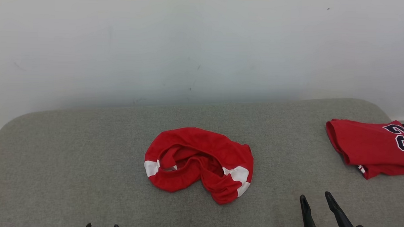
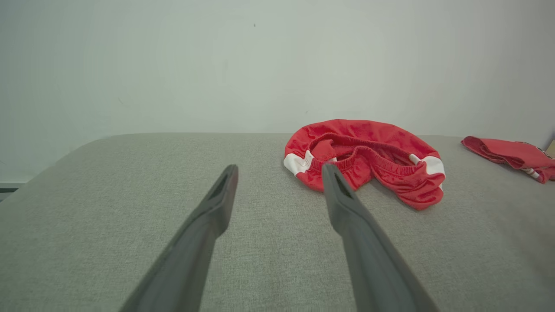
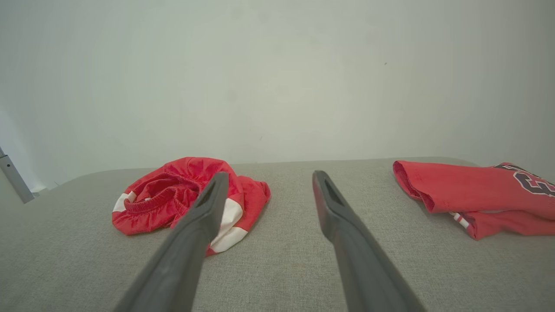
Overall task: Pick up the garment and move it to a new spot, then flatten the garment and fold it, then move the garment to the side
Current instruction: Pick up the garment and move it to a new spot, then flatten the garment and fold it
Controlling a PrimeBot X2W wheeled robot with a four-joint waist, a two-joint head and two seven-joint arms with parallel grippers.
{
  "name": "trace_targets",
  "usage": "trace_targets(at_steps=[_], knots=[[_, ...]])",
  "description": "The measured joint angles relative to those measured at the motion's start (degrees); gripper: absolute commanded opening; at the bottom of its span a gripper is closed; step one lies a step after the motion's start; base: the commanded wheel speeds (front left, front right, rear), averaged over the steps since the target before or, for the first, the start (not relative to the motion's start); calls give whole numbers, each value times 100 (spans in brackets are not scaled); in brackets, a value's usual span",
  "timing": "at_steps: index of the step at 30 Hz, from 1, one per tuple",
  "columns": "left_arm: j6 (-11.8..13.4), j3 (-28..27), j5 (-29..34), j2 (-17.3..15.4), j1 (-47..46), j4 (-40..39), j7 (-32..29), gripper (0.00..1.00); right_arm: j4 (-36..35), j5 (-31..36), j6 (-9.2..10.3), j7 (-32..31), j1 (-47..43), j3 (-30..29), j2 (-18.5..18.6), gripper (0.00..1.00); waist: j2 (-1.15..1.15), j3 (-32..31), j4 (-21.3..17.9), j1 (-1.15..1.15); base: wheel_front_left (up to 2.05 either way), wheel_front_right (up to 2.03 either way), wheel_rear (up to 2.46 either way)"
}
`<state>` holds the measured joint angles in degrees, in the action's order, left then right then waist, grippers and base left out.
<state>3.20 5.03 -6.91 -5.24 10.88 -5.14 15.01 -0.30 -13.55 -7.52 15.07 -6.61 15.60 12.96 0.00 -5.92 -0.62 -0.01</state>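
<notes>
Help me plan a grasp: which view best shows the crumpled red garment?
The head view: it looks down on the whole crumpled red garment, waistband opening and white patches unobstructed. The left wrist view shows it low, side-on, a left end effector finger overlapping its edge. The right wrist view has a right finger crossing it.

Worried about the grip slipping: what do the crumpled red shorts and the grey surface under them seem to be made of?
The red shorts: likely thin synthetic sports knit, going by the faint sheen, soft folds and gathered elastic waistband. The grey surface: seemingly woven upholstery fabric, matte, with a fine flecked weave.
</notes>
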Motion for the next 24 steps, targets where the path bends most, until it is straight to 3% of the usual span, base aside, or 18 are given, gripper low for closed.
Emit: trace_targets(at_steps=[11, 24], knots=[[-211, -127, 261, 187, 87, -31, 0, 100, -48, 57, 0, 0, -113, -31, -19, 100, 0, -50, -59, 1, 0, 0, 0], [-255, -153, 323, 223, 92, -60, -1, 100, -69, 73, 0, 0, -148, -84, -64, 100, 1, -71, -74, 1, 0, 0, 0]])
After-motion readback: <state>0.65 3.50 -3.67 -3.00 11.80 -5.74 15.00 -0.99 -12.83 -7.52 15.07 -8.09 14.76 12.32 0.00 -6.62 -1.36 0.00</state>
